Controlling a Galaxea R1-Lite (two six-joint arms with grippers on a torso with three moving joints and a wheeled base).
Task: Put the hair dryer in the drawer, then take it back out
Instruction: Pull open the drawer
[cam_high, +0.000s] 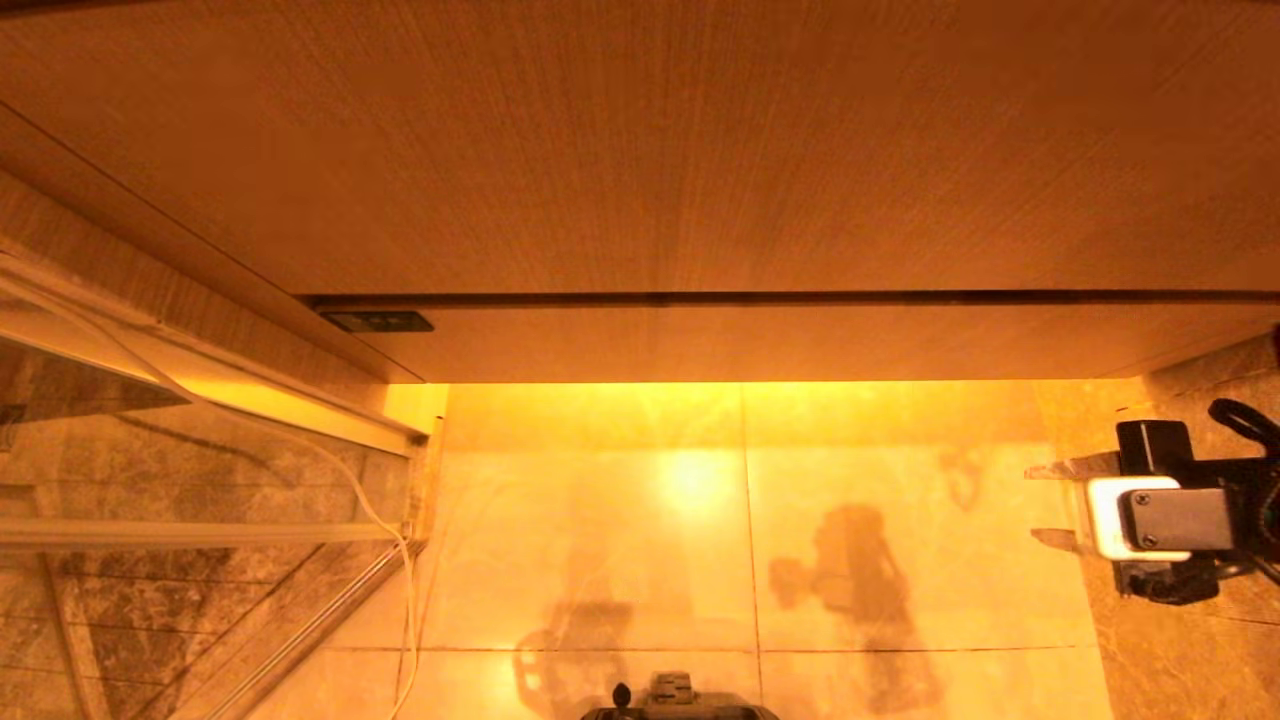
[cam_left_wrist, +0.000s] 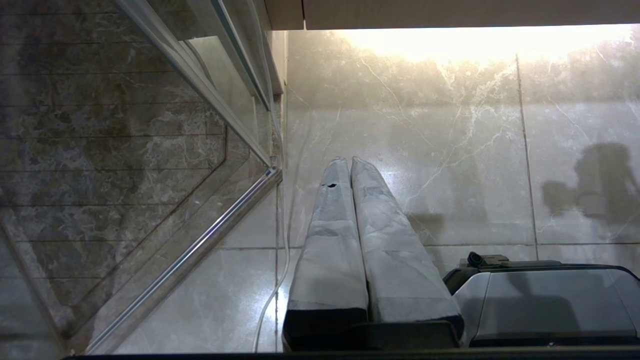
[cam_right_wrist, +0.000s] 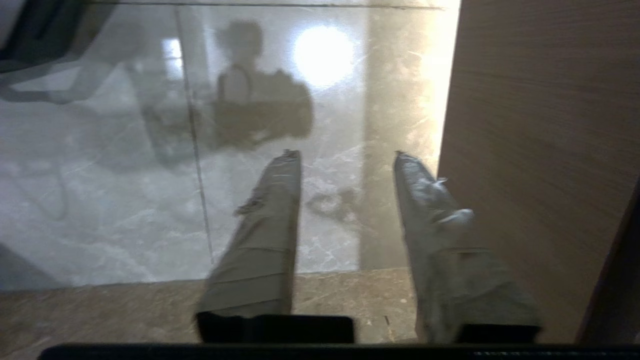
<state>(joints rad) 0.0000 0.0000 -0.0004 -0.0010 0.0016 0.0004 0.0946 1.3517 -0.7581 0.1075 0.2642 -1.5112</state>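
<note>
The drawer (cam_high: 800, 345) is shut: its flat pale wood-grain front sits flush under the counter (cam_high: 640, 140), with only a dark seam along its top edge. The dryer shows in no view, so I cannot tell where it is or how it looks; it may be inside the drawer or somewhere out of frame. Neither gripper carries it. From this alone, the task could stand at its very start or right at its end, and the pictures do not settle which.

The right gripper (cam_high: 1050, 505) hangs at the right edge of the head view, above the floor (cam_high: 600, 520) and near the cabinet side, its fingers (cam_right_wrist: 265, 235) spread apart and empty. The left gripper (cam_left_wrist: 348, 160) is parked low over the tiles beside the glass panel (cam_left_wrist: 125, 150), fingers pressed together, holding nothing
</note>
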